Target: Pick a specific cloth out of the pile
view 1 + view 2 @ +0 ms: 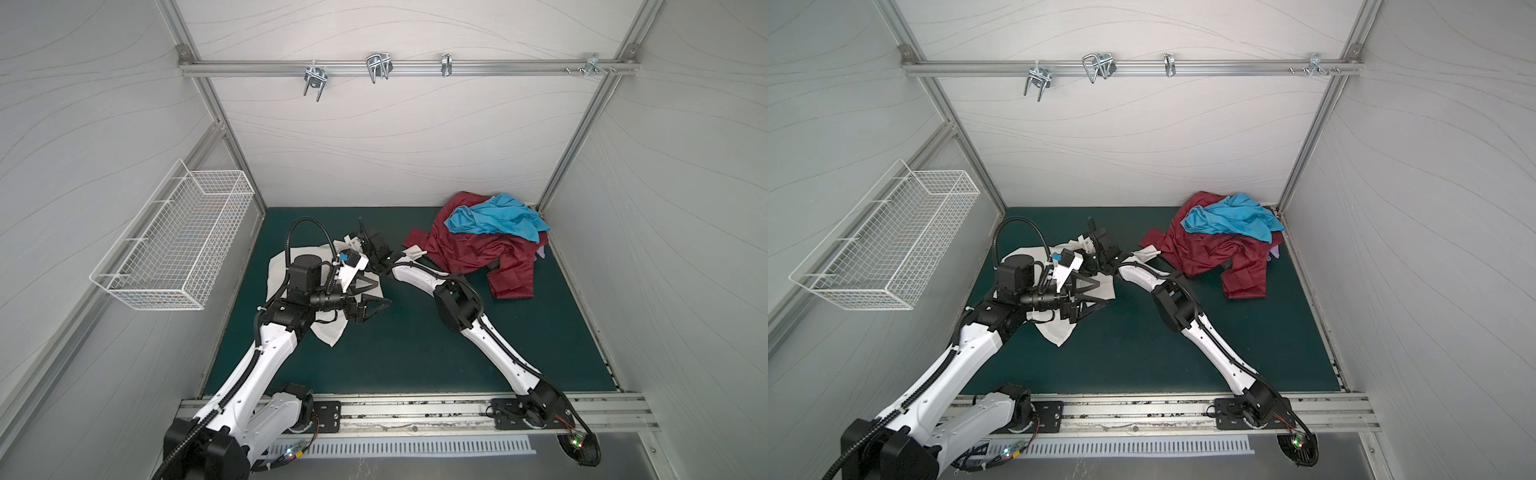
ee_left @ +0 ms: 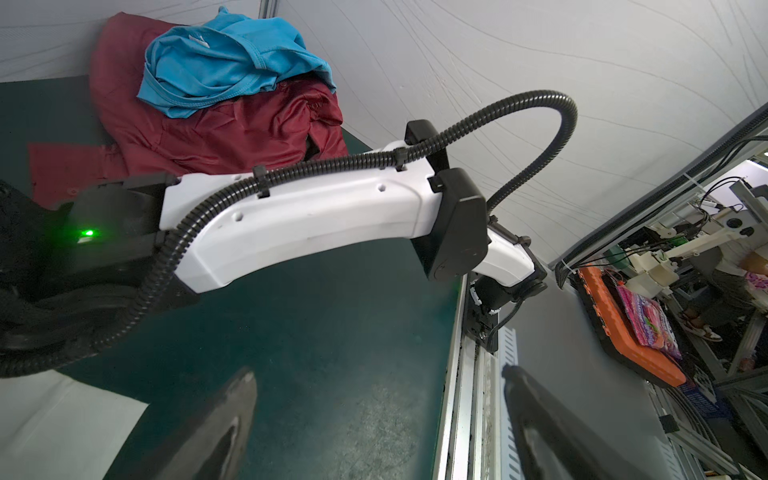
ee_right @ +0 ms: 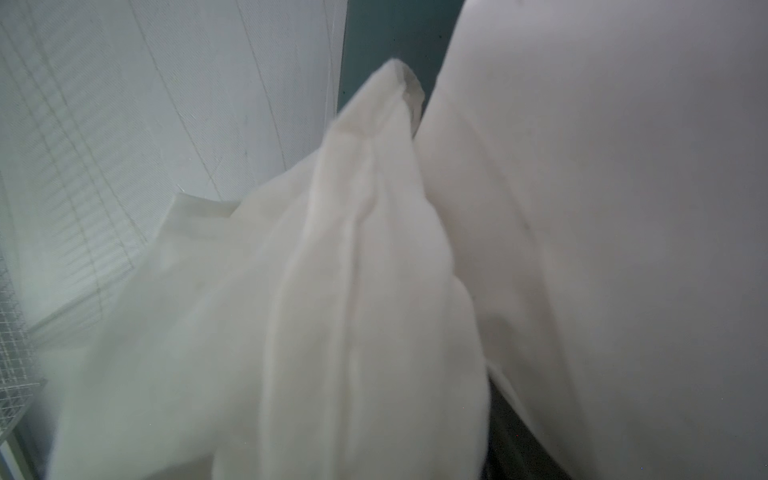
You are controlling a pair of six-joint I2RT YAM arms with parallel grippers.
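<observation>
Both top views are lit softly and evenly from above. The pale walls (image 1: 374, 145) are rendered bright, the dark green desk (image 1: 415, 353) is left dim, and shadows are kept soft. Straight frame rails (image 1: 407, 66) are bowed toward the picture edges by wide-angle distortion. In the left wrist view, the jaws of the left gripper (image 2: 378, 372) are thrown out of focus, and bloom is seen around a green indicator light (image 2: 87, 232). The right wrist view is filled by the cloth (image 3: 332, 291), blurred and washed out.

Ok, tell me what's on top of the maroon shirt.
The bright blue garment lies bunched on the far part of the maroon shirt; anything beneath them is covered.
</observation>
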